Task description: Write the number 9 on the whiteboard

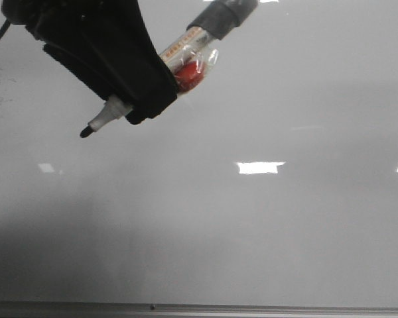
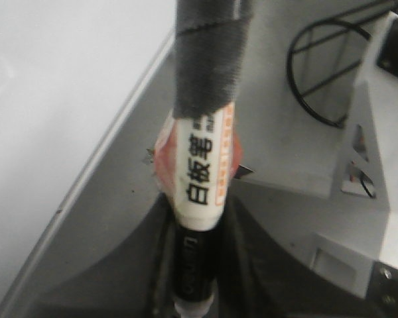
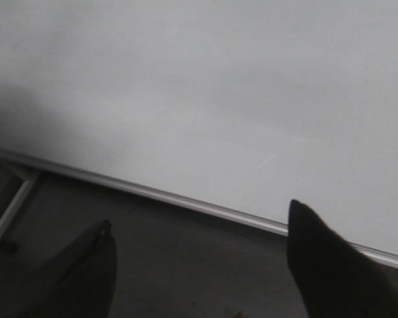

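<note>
Two arms: left fingers (image 1: 129, 99) clamp marker (image 1: 106, 119) over whiteboard (image 1: 265, 225); right fingers (image 3: 199, 265) spread, empty.

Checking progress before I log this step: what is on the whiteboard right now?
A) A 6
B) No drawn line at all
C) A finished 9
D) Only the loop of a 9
B: the whiteboard shows only light reflections and shadow, and the marker shut in the left gripper has its tip bare.
</note>
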